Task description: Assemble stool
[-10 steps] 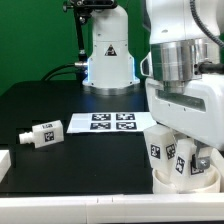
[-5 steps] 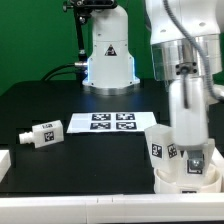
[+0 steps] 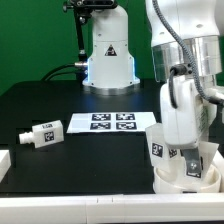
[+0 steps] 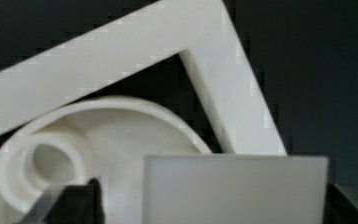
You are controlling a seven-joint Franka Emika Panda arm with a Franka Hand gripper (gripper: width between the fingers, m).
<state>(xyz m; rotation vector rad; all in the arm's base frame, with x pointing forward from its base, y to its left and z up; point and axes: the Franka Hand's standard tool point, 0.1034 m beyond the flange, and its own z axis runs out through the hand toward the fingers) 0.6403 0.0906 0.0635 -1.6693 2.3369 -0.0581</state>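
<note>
The stool's round white seat (image 3: 178, 180) lies at the exterior view's lower right, with one tagged leg (image 3: 157, 148) standing in it. My gripper (image 3: 193, 150) reaches down over a second upright leg (image 3: 194, 164) on the seat. In the wrist view that leg (image 4: 238, 190) is a white block between my fingers (image 4: 76, 200). A pale gap shows between it and one finger, so the gripper (image 4: 211, 208) is open and straddles the leg. The seat's ring (image 4: 87, 140) curves beside it. A third leg (image 3: 42, 135) lies on its side far off at the exterior view's left.
The marker board (image 3: 112, 122) lies flat mid-table before the robot base (image 3: 108, 55). A white corner rail (image 4: 211, 60) runs close in front of the seat. A white block (image 3: 3, 160) sits at the exterior view's left edge, and the table's front edge (image 3: 90, 198) is near.
The wrist has turned over the seat, and the jaws have spread away from the upright leg they were closed on. The leg stays standing in the seat.
</note>
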